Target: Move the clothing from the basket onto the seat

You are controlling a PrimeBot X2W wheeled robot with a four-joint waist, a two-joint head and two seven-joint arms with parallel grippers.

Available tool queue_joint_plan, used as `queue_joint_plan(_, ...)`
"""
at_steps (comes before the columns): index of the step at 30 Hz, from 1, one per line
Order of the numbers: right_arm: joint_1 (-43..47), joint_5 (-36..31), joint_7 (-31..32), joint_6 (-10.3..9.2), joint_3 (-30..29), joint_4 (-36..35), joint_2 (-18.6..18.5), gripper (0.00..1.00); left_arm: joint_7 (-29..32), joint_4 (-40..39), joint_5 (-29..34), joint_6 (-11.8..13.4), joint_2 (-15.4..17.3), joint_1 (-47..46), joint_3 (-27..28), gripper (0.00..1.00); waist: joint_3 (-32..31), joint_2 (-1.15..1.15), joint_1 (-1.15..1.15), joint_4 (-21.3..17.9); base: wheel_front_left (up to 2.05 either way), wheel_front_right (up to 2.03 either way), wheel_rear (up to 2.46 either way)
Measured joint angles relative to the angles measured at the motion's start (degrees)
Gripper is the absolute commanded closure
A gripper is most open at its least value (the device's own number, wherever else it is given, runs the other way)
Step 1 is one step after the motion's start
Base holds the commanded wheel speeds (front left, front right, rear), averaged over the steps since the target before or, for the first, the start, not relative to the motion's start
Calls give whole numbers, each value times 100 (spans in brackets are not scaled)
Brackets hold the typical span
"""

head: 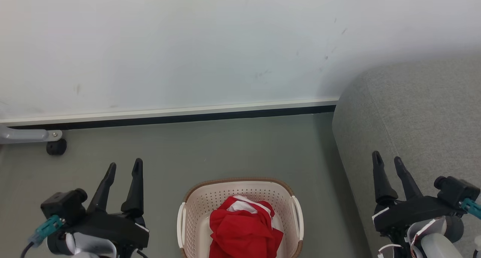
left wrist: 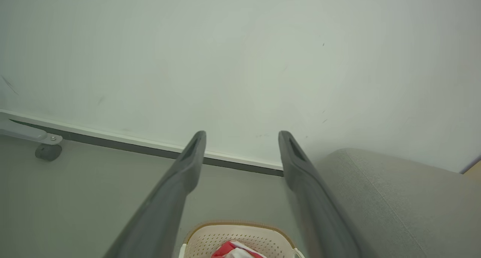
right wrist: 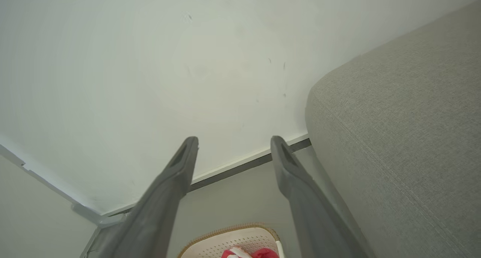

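Observation:
The red clothing (head: 243,228) with white trim lies bunched in the cream perforated basket (head: 195,209), which stands on the floor at the bottom middle of the head view. The grey seat (head: 417,111) rises at the right. My left gripper (head: 124,168) hangs open to the left of the basket, holding nothing. Over the seat's edge, right of the basket, my right gripper (head: 387,159) is open and empty too. In both wrist views the basket (left wrist: 221,237) (right wrist: 225,239) and a bit of the clothing (left wrist: 233,250) (right wrist: 259,253) peek in at the bottom edge, with the seat (left wrist: 394,198) (right wrist: 406,130) to the right.
A white wall (head: 188,47) with a dark baseboard (head: 188,117) runs behind the basket. A grey metal leg with a black caster (head: 56,146) sits at the far left by the wall. Grey floor (head: 225,149) stretches between basket and wall.

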Motion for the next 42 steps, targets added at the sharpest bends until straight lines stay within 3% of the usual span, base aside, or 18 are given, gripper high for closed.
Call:
queue_joint_plan(14, -105, -1259, -259, -257, 420, 138, -175, 0, -187, -19, 1182, 266, 88, -60, -250, 0, 32, 0, 0, 23, 0, 0, 0)
queue_joint_plan(31, -213, -2290, -606, -501, 715, 238, -213, 0, -334, -66, 2334, 510, 154, -60, -478, 0, 88, 0, 0, 9, 0, 0, 0)
queue_joint_plan(42, -216, -2296, -610, -501, 722, 299, -209, 0, -325, -70, 2366, 546, 143, -60, -477, 0, 107, 0, 0, 9, 0, 0, 0)
